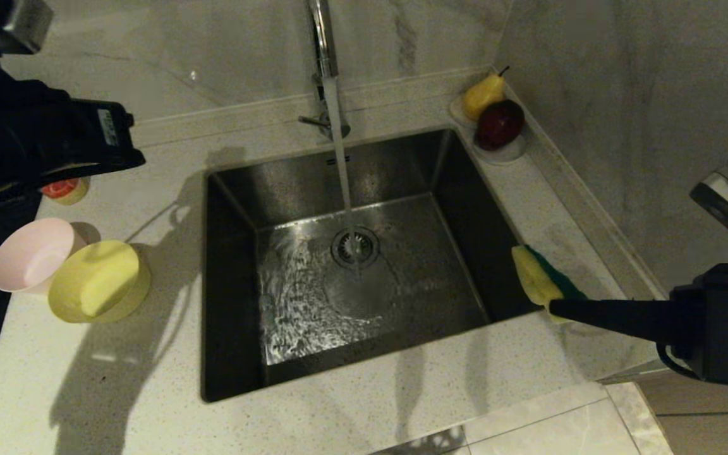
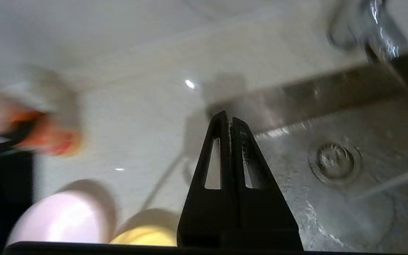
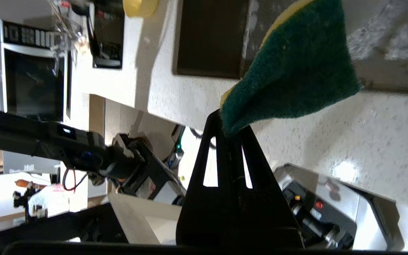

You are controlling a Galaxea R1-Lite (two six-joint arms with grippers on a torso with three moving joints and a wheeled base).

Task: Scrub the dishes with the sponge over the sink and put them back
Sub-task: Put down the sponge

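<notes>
Right gripper (image 3: 230, 124): I have its fingers clenched on one corner of the sponge (image 1: 544, 281), at the sink's (image 1: 231, 284) right rim.
Yellow bowl (image 1: 100, 282): upright on the desk (image 1: 117, 392) at left, touching the pink bowl (image 1: 35, 254).
Left gripper (image 2: 229, 122): fingers pressed together, holding nothing, above the desk left of the sink.
Risk: I judge the corner pinch may slip during scrubbing; water is running.

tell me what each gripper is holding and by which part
The right gripper pinches the sponge by one corner, at the sink's right edge. The left gripper is shut on nothing.
</notes>
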